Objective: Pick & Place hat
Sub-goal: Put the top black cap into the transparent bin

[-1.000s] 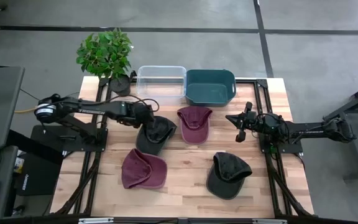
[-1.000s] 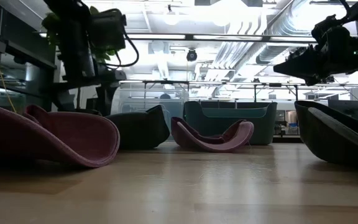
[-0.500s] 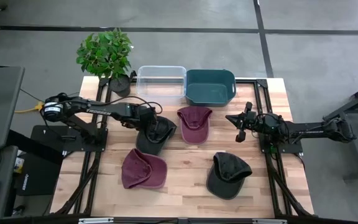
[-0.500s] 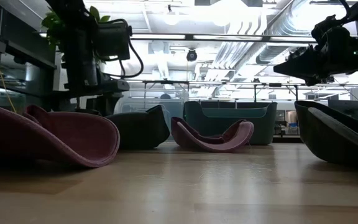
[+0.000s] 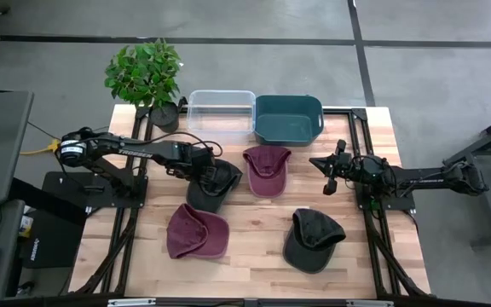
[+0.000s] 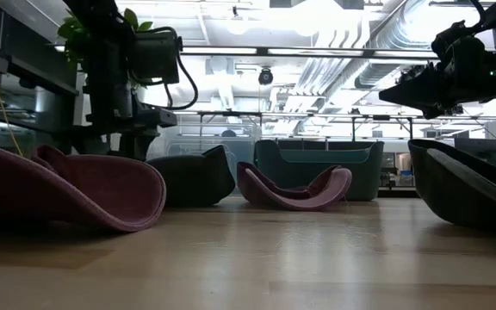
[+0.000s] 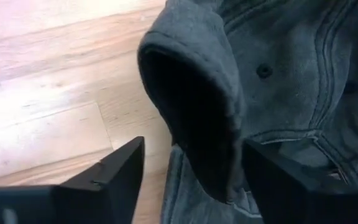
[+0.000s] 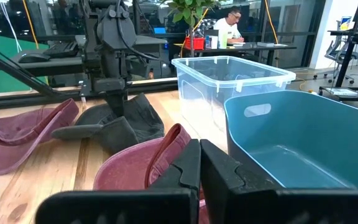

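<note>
- Potted plant: stands at the far left corner of the wooden table, left of the clear bin.
- Left gripper: lowered onto the far-left edge of the dark grey hat, which lies on the table just in front of the clear bin. In the left wrist view its two fingers stand apart on either side of a raised fold of the hat's fabric; whether they already pinch it cannot be told.
- Maroon hat, near: lies upturned in front of the dark grey hat, toward the table's front edge, apart from it.
- Clear bin: sits at the table's far edge, touching the teal bin on its right side.
- Maroon hat, centre: lies just right of the dark grey hat and in front of the teal bin.
- Teal bin: sits at the far edge, right of the clear bin.
- Dark hat, near right: lies upturned well in front of the teal bin, right of the near maroon hat.
- Right gripper: held above the table, right of the centre maroon hat, fingers pressed together and empty.
- Person: seated in the room beyond the clear bin.
</note>
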`<state>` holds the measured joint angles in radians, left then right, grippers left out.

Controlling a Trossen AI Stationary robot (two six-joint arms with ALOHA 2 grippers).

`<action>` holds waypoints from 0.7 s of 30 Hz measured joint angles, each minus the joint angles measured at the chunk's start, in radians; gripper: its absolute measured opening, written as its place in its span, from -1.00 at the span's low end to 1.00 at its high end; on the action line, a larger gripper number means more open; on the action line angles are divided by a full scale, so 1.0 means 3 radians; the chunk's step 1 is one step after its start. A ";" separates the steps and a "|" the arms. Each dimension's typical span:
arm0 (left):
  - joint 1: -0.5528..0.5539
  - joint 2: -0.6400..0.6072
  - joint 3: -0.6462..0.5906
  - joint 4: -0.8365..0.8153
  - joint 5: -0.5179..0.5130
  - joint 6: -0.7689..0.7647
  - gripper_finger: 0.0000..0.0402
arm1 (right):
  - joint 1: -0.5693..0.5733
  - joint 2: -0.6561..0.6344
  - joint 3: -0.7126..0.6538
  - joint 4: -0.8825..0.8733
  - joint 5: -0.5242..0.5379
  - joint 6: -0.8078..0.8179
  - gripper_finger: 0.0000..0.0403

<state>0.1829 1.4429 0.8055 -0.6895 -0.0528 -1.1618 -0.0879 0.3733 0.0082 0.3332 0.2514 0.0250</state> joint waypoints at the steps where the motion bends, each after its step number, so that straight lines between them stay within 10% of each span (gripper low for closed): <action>1: 0.0000 0.0000 0.0000 -0.0001 0.0000 0.0000 0.13 | 0.0000 0.0000 0.0000 0.0000 0.0001 0.0000 -1.00; 21: 0.0000 -0.0001 0.0000 -0.0064 0.0009 -0.0008 -0.45 | -0.0001 0.0000 0.0000 -0.0001 0.0001 0.0000 -1.00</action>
<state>0.1829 1.4425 0.8055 -0.7086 -0.0502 -1.1643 -0.0882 0.3733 0.0082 0.3328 0.2516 0.0250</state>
